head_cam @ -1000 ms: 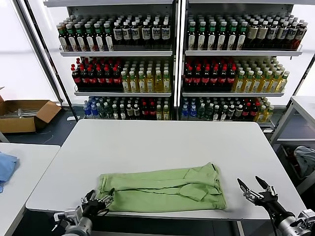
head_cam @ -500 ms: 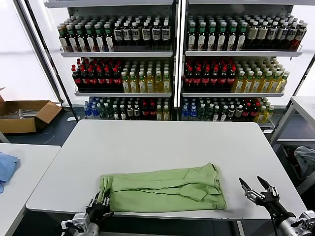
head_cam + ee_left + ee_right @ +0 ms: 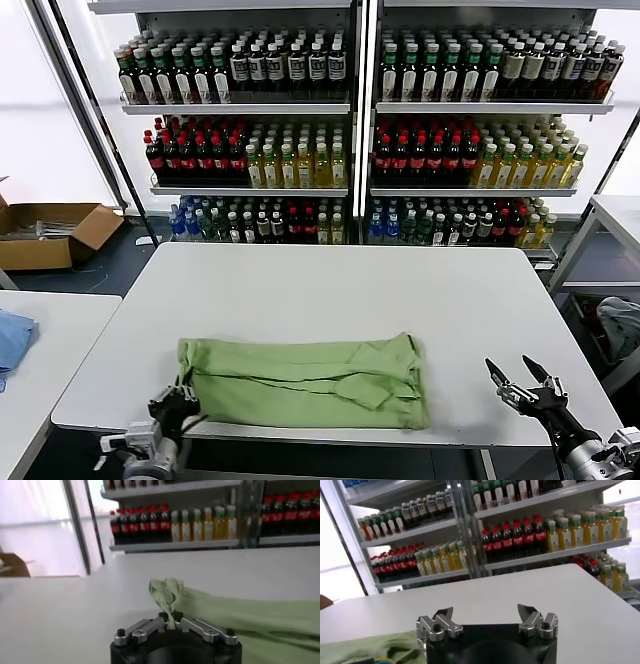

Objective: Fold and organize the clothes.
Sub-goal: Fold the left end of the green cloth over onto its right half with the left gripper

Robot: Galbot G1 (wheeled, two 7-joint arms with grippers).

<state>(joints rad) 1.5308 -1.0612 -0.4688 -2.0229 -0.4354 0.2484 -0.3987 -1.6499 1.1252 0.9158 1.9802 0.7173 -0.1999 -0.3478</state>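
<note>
— Head view first: where do we have the polo shirt point(image 3: 300, 381)?

— Folded into a long band on the near part of the white table point(image 3: 340, 285), closer to our left side.

— And our left gripper point(image 3: 178, 404)?

— At the table's near edge, pinched shut on the shirt's left end; our wrist view shows bunched fabric point(image 3: 167, 597) between its fingers.

— Our right gripper point(image 3: 522, 382)?

— Spread wide at the near right edge, apart from the shirt, holding nothing.
</note>
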